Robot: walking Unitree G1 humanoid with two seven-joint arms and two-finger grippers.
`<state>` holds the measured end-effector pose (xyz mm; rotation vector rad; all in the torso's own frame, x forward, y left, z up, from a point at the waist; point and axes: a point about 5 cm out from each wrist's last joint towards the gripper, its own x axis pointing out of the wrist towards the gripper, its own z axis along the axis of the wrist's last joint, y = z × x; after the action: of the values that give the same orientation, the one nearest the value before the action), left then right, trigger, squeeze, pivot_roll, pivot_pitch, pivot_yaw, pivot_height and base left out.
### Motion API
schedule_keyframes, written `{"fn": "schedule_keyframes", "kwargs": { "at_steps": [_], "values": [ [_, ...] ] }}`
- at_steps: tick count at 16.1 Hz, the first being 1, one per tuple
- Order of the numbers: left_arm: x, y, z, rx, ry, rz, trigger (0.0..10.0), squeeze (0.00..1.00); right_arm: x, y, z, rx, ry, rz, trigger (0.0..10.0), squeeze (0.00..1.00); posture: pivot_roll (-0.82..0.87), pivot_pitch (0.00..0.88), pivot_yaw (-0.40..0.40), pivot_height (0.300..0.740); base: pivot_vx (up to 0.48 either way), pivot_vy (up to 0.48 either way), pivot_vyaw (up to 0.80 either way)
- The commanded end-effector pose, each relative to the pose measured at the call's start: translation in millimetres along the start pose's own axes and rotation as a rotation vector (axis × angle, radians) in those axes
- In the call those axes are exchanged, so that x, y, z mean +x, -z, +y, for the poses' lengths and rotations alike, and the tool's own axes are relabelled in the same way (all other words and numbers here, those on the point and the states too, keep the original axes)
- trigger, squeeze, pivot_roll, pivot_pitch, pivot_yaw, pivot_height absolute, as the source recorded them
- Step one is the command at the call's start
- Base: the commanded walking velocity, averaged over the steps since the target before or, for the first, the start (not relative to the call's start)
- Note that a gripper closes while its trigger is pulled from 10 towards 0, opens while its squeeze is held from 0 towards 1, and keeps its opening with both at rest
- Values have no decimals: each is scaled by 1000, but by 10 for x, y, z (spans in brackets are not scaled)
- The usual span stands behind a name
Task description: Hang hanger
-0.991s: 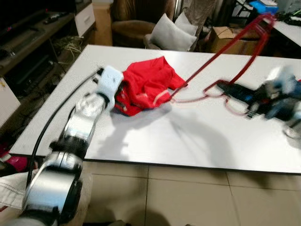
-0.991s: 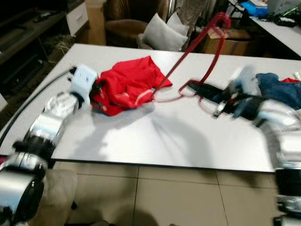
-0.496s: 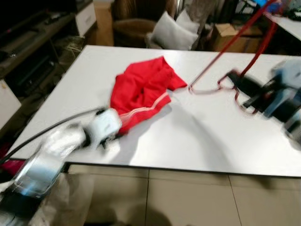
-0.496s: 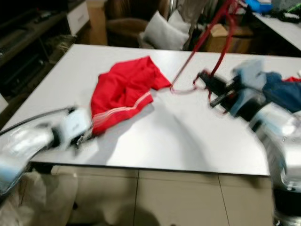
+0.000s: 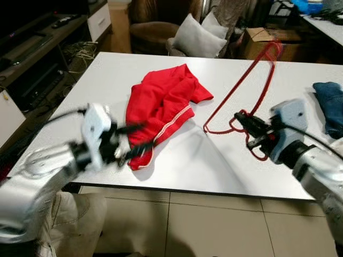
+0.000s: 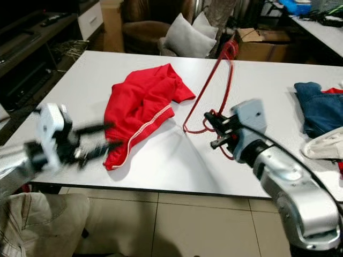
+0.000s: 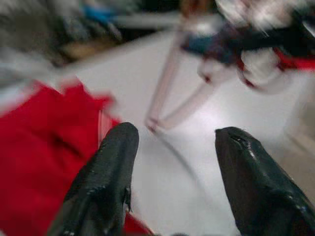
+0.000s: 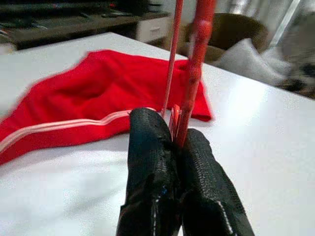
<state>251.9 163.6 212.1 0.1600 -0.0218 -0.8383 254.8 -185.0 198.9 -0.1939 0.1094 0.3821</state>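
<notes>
A red wire hanger [image 5: 236,85] stands tilted over the white table [image 5: 214,166], one shoulder end up toward the far edge. My right gripper [image 5: 247,129] is shut on the hanger's neck, by the hook, and the right wrist view shows the fingers [image 8: 152,147] pinched on the red wire [image 8: 194,73]. Red shorts [image 5: 161,104] with a white stripe lie crumpled on the table to the left of the hanger. My left gripper [image 5: 143,136] is open, blurred, at the near hem of the shorts. Through the left wrist view its spread fingers [image 7: 115,162] frame the table, with the shorts [image 7: 34,147] beside them.
Blue jeans [image 5: 328,107] and a pale cloth [image 6: 321,144] lie at the table's right end. Beyond the far edge are a grey cushion [image 5: 195,37] on an armchair and a cardboard box [image 5: 265,40]. A dark TV stand [image 5: 37,48] runs along the left.
My left arm swung from the shorts' left side to their near hem. The right gripper brought the hanger lower. The shorts lie flatter than a second ago.
</notes>
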Motion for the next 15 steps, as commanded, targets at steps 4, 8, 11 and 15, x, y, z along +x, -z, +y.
{"fn": "schedule_keyframes", "kwargs": {
  "at_steps": [4, 8, 11, 15],
  "values": [
    [169, 311, 93, -75, -375, 56, 10000, 0, -57, 33, 162, 39, -2, -3, 10000, 0, -162, 0, 23, 740, 0, 0, 0],
    [173, 403, 3, -15, -395, 90, 10000, 0, -24, 115, 137, -37, 33, 12, 10000, 0, -145, 0, -6, 740, 0, -480, 0],
    [167, 441, -9, -12, -417, 98, 10000, 0, 11, 195, 170, 8, 3, 35, 10000, 0, -142, 0, -11, 740, 0, -480, 0],
    [237, 448, -60, 1, -396, 96, 10000, 0, 3, 274, 175, 26, 35, 42, 10000, 0, -144, 0, -10, 740, 0, -480, 0]
  ]
}}
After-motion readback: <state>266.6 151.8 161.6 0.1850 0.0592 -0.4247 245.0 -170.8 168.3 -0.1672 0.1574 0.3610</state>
